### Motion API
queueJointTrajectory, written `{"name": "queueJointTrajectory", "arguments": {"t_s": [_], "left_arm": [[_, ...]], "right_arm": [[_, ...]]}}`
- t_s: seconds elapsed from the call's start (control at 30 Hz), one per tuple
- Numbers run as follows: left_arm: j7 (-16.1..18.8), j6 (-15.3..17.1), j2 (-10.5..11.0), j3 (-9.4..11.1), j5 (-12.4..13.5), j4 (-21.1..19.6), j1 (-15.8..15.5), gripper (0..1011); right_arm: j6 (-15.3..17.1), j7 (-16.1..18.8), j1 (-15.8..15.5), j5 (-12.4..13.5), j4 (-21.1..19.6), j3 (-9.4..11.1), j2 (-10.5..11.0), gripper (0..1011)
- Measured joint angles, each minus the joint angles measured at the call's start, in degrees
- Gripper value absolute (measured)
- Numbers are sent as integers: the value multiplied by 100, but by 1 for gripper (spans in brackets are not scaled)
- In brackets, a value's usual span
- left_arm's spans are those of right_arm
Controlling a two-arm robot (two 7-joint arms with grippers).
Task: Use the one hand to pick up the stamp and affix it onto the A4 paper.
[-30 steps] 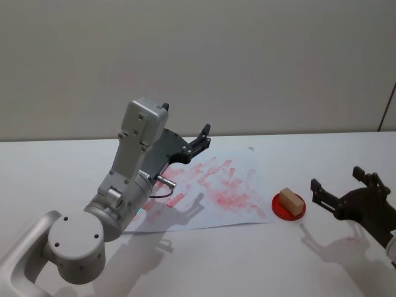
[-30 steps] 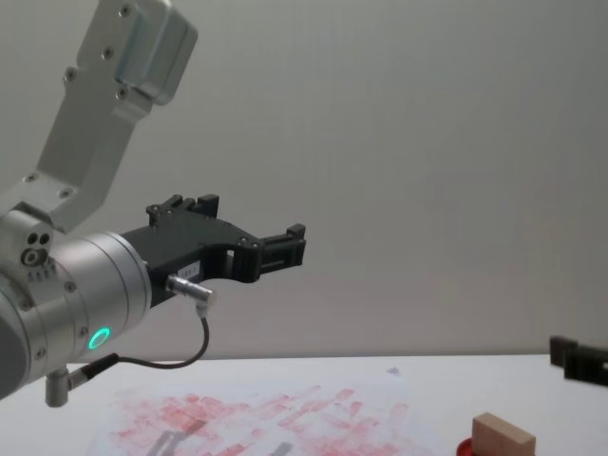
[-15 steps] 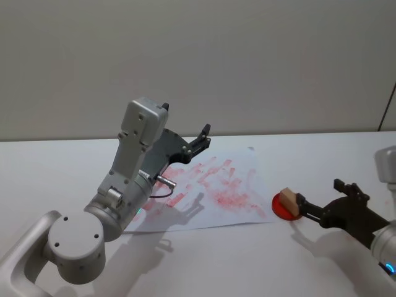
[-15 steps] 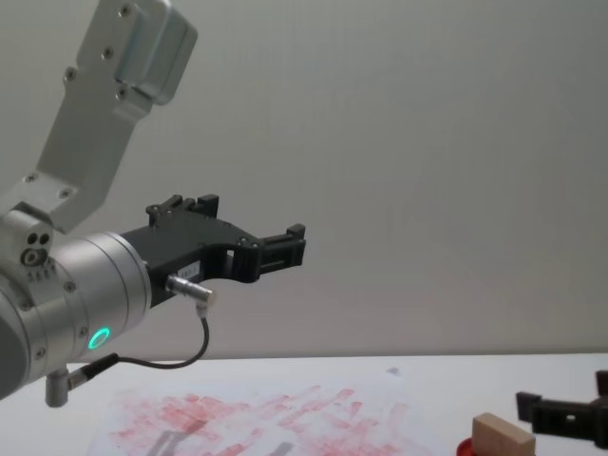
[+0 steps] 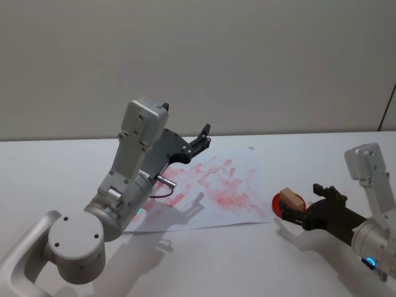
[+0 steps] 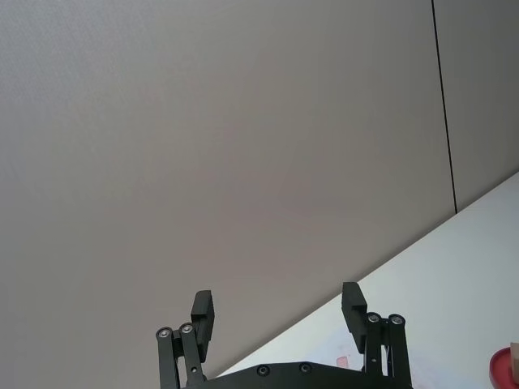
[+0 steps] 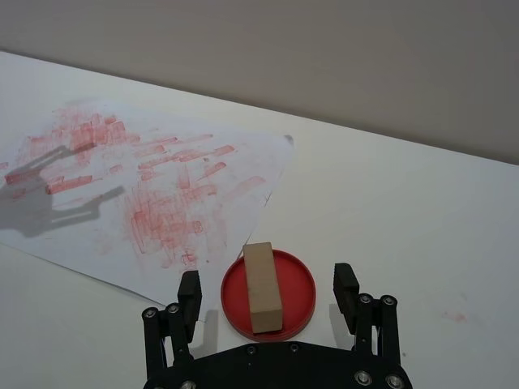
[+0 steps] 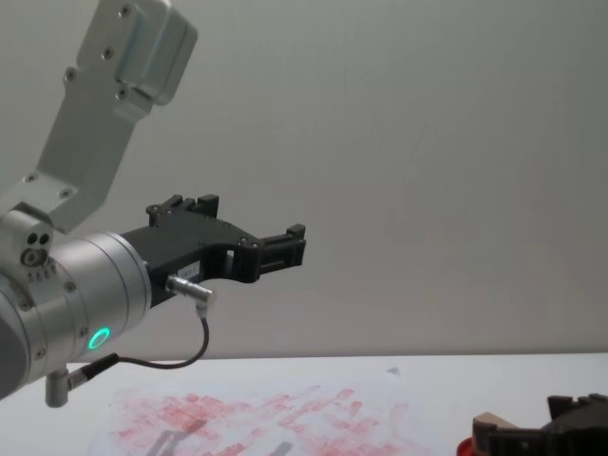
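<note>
**A:** What has changed?

**B:** The right gripper (image 7: 268,285). A second ago it stood well off to the right of the ink pad (image 7: 301,284). Now it has slid left, and its jaws stand wide open on either side of the stamp (image 7: 262,288), not touching it and holding nothing.

**A:** And the stamp itself?

**B:** It hasn't moved. It lies on the red pad, on the table (image 5: 247,260), just right of the near right corner of the A4 paper (image 5: 216,185).

**A:** So the pick is close?

**B:** I'd say so. The approach looks done. Closing on the wood comes next, then the carry left to the paper.

**A:** The other arm?

**B:** The left gripper (image 6: 277,304) hangs raised over the paper's far side, jaws open and empty, as before.
</note>
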Motion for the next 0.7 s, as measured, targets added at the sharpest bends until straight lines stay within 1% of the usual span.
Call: {"name": "queueJointTrajectory", "arguments": {"t_s": [0.37,0.57,0.7], "left_arm": [[0,0,0,0,0,0,0,1001],[0,0,0,0,0,0,0,1001],[0,0,0,0,0,0,0,1001]], "right_arm": [[101,110,161,-142,204,-79,-107,1001],[132,140,207,-183,259,-102,-139,885],[144,153,228,-202,283,-111,-153,746]]}}
